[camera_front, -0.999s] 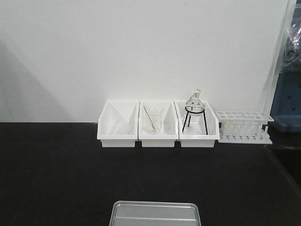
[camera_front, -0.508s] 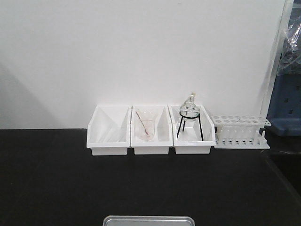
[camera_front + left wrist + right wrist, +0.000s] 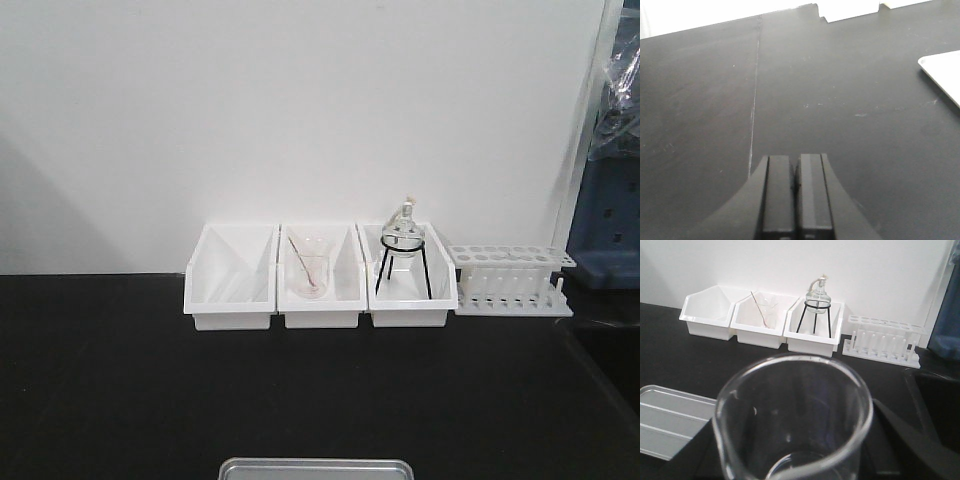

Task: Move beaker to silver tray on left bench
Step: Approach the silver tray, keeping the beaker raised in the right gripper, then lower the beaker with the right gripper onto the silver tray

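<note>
My right gripper (image 3: 795,445) is shut on the beaker (image 3: 795,410), a clear glass cylinder with a pouring lip that fills the right wrist view; a dark finger (image 3: 912,437) shows beside it. The silver tray (image 3: 670,420) lies on the black left bench (image 3: 120,380), below and left of the beaker. Its far rim shows at the bottom of the front view (image 3: 315,467), and a corner shows in the left wrist view (image 3: 945,75). My left gripper (image 3: 795,165) is shut and empty, low over the bare bench top.
Three white bins (image 3: 229,277) stand against the wall. The middle one holds a beaker with a thin rod (image 3: 310,272), and the right one holds a round flask on a tripod (image 3: 403,235). A white test tube rack (image 3: 512,280) stands right of them.
Between one second and half a second ago the front view shifted: bins slid left and down, the tray sank toward the bottom edge. Nothing has visibly moved since.
</note>
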`<state>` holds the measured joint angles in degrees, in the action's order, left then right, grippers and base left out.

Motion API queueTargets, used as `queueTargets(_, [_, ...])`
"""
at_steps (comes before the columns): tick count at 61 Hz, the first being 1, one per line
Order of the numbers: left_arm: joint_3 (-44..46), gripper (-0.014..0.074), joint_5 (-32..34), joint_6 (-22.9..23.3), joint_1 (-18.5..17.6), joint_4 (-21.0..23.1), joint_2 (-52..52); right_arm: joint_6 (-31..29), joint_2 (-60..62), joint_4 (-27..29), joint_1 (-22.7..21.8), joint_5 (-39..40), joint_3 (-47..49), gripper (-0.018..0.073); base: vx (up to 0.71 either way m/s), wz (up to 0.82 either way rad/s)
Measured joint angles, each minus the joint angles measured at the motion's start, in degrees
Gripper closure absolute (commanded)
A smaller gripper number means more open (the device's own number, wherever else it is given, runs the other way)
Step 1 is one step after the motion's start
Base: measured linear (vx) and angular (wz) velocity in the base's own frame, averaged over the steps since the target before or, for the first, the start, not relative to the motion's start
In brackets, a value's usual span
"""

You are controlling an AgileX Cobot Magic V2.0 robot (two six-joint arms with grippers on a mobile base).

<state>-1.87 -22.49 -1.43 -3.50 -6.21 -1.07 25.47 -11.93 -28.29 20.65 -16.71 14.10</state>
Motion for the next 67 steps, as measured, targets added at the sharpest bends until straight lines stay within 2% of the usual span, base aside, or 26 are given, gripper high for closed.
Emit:
queueTargets(8, [0.00, 0.0595, 0.00, 0.00, 0.00, 0.00, 0.00, 0.25, 0.00, 0.00, 0.00, 1.75, 0.00, 0.0571, 0.00, 0.00])
queueTargets(23, [0.00, 0.0595, 0.00, 0.00, 0.00, 0.00, 0.00, 0.25, 0.00, -3.26, 0.00, 8.00, 0.00, 0.0571, 0.00, 0.00])
queueTargets(48, [0.00, 0.0595, 0.00, 0.00, 0.00, 0.00, 0.00, 0.25, -0.58, -3.67, 0.00, 8.95, 0.19, 0.0571, 0.00, 0.00])
queueTargets(60, [0.00, 0.0595, 0.00, 0.00, 0.00, 0.00, 0.00, 0.25, -10.72, -4.05, 0.00, 9.42, 6.16, 0.0571, 0.00, 0.00])
queueTargets(67, [0.00, 0.0595, 0.00, 0.00, 0.00, 0.00, 0.00, 0.25, -19.19, -6.38, 0.00, 11.90, 10.62, 0.0571, 0.00, 0.00])
